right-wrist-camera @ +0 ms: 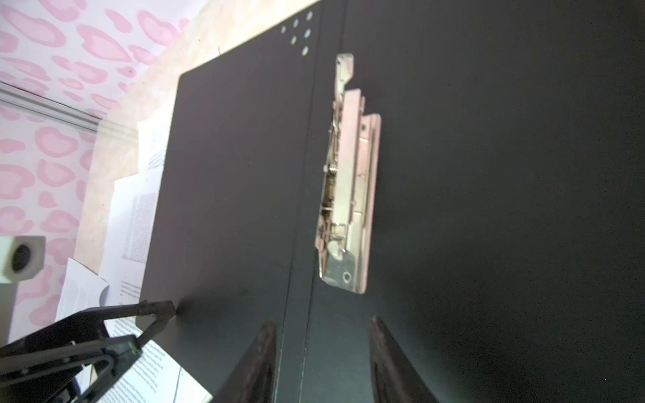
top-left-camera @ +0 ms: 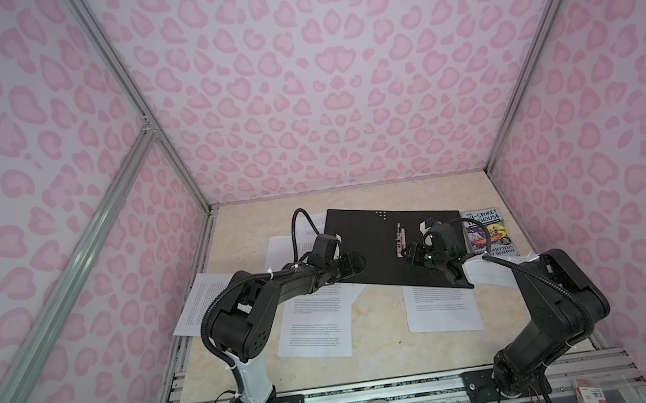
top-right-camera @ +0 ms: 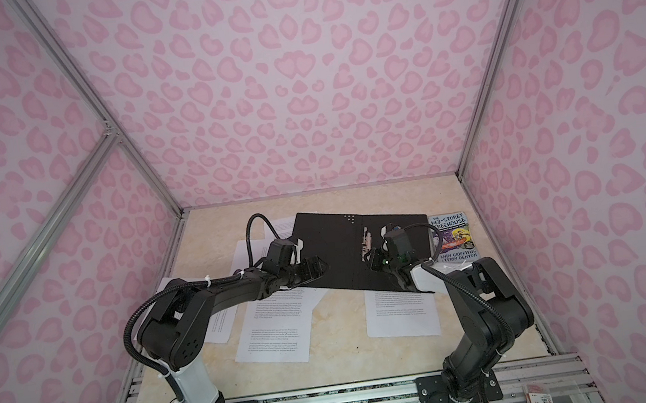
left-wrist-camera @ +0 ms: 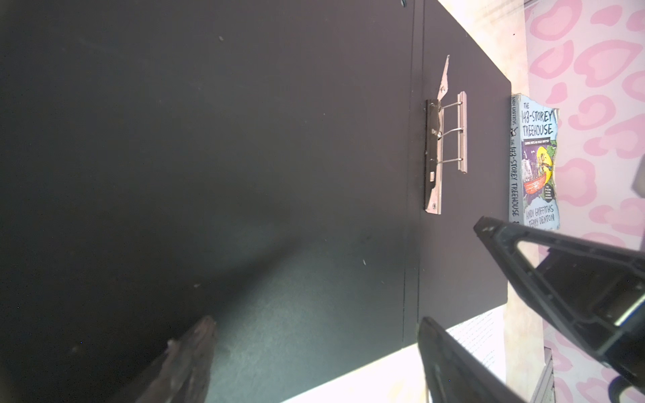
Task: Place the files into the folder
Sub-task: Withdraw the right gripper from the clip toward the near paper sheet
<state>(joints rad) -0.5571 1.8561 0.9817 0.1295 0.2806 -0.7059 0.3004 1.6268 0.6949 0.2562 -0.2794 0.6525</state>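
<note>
Broadly, the pale marble-look table [top-left-camera: 378, 355] carries everything. Toward its back lies the folder [top-left-camera: 364, 243], opened flat with the black inside up, and both sets of fingers hover over its near half. The left fingers [top-left-camera: 353, 263] stand wide apart over the left cover, gripping nothing. The right fingers [top-left-camera: 411, 258] are parted to a middling gap, empty, over the right cover beside the spine fold. The files [top-left-camera: 317, 329] lie loose on the table, outside the folder. Several overlapping sheets sit at the left, their far edges tucked under the left cover and crossed by the left arm. A single sheet [top-left-camera: 443, 309] lies at the near right with its top under the folder's edge. Their print is too small to read. Just beside the folder's right edge lies a paperback book [top-left-camera: 492, 232] reading "THE 143-STOREY TREEHOUSE", "ANDY GRIFFITHS", "TERRY DENTON". Smallest is the metal clip [top-left-camera: 399, 239] on the spine, just beyond the right fingers.
</note>
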